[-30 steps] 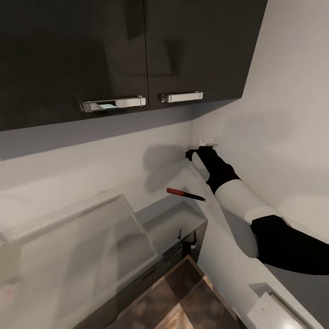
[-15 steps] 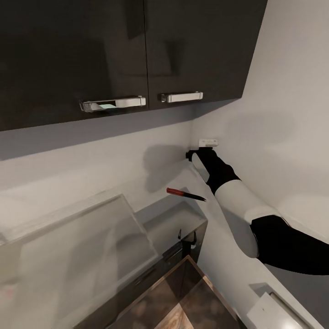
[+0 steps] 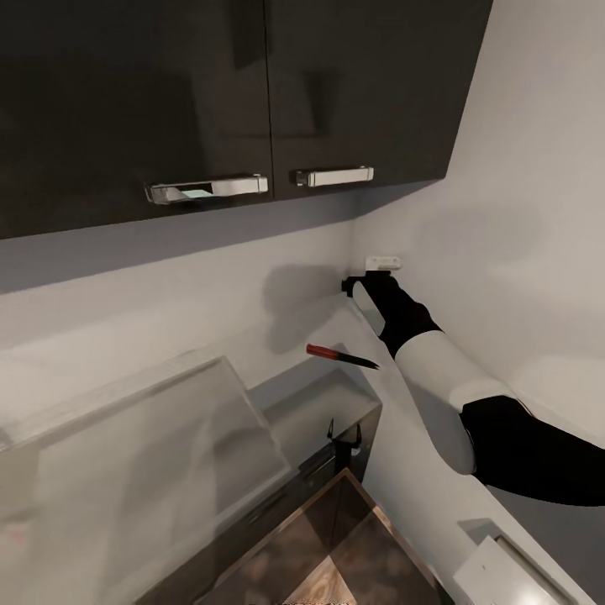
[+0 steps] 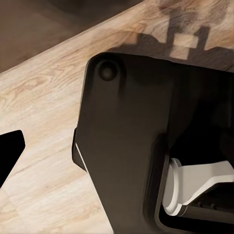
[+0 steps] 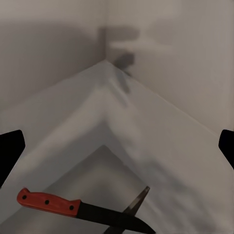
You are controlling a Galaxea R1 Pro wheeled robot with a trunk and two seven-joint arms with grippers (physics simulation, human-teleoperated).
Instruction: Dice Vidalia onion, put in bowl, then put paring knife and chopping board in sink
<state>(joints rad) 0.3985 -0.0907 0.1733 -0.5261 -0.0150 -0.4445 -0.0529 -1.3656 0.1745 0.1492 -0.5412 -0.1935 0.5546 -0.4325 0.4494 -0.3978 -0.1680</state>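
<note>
The paring knife [image 3: 340,356] has a red handle and a thin dark blade and lies on the grey countertop [image 3: 395,470] near the wall corner. In the right wrist view the knife [image 5: 80,210] lies below and in front of my right gripper [image 5: 117,151], which is open with nothing between its fingertips [image 5: 9,151]. In the head view my right gripper [image 3: 347,284] is raised into the corner, above and beyond the knife and apart from it. The left wrist view has one black fingertip [image 4: 9,151] at the edge, over wood plank floor. The sink, onion, chopping board and bowl are out of view.
Glossy dark wall cabinets [image 3: 252,92] with chrome handles [image 3: 332,177] hang close above the counter. A small white piece is part of my right wrist. A translucent panel [image 3: 143,454] stands at the left. My own black base [image 4: 141,146] is below the left wrist.
</note>
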